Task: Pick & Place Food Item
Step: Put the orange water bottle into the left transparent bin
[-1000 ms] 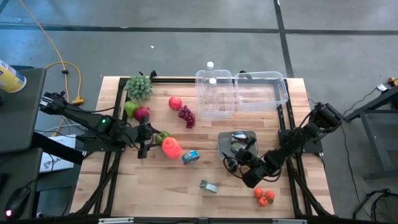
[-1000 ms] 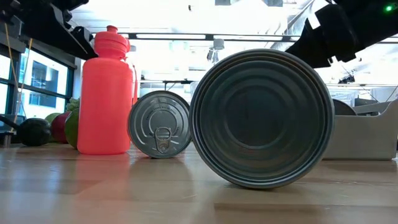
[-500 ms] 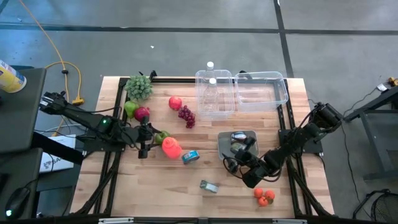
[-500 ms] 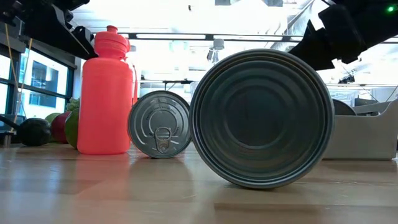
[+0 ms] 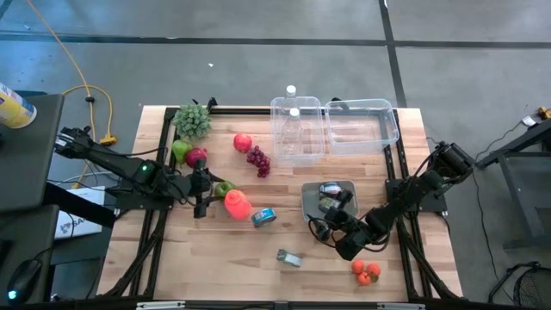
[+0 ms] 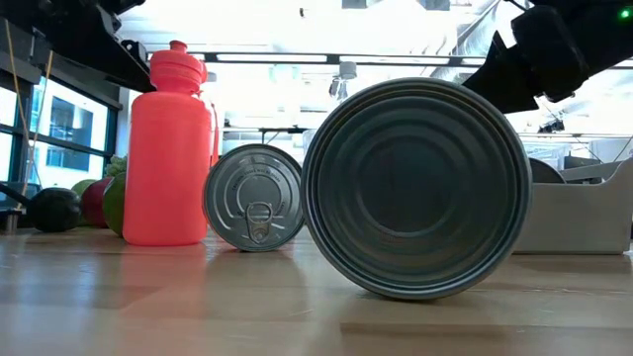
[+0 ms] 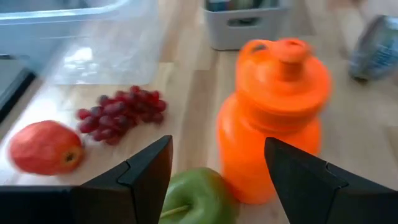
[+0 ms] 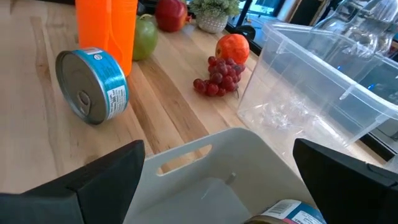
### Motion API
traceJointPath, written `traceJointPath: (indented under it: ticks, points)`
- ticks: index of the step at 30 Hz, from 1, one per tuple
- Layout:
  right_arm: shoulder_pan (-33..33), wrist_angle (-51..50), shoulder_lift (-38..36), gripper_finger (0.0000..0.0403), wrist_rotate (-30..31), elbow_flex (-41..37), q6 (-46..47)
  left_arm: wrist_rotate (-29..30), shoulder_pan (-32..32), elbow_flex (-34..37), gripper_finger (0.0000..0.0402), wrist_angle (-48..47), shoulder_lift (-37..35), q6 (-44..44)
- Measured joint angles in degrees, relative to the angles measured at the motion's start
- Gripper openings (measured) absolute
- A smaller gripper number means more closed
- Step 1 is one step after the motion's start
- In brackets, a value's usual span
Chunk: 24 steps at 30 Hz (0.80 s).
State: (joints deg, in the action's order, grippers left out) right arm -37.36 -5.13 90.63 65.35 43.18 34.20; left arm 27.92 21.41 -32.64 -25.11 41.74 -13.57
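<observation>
since a second ago almost nothing has moved, so no food is picked yet. the left gripper stays open above the smooth green apple, just beside the orange plastic bottle. the right gripper hangs wide open over the grey tray, holding nothing; a ribbed metal can lies near.
</observation>
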Motion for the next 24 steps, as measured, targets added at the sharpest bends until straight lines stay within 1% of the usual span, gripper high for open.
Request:
traceJointPath:
  ticks: [3, 5, 13, 15, 18, 24]
  points:
    - [0.0, 0.0, 0.0, 0.0398, -0.9, 0.0, 0.0, 6.0, 0.0, 0.0, 0.0246, 0.2, 0.0, -3.7]
    - [0.0, 0.0, 0.0, 0.0398, -1.0, 0.0, 0.0, 8.4, 0.0, 0.0, 0.0246, 0.2, 0.0, -5.3]
    - [0.0, 0.0, 0.0, 0.0398, -1.0, 0.0, -0.3, 7.9, 0.0, 0.0, 0.0246, 0.3, 0.0, -4.0]
    - [0.0, 0.0, 0.0, 0.0398, -1.0, 0.0, -1.0, 7.2, 0.0, 0.0, 0.0253, 0.3, 0.0, -4.0]
    - [0.0, 0.0, 0.0, 0.0398, -1.0, 0.0, -1.1, 6.0, 0.0, 0.0, 0.0281, 0.3, 0.0, -4.1]
    - [0.0, 0.0, 0.0, 0.0398, -1.0, 0.0, -1.1, 3.8, 0.0, 0.0, 0.0357, 0.3, 0.0, -4.0]
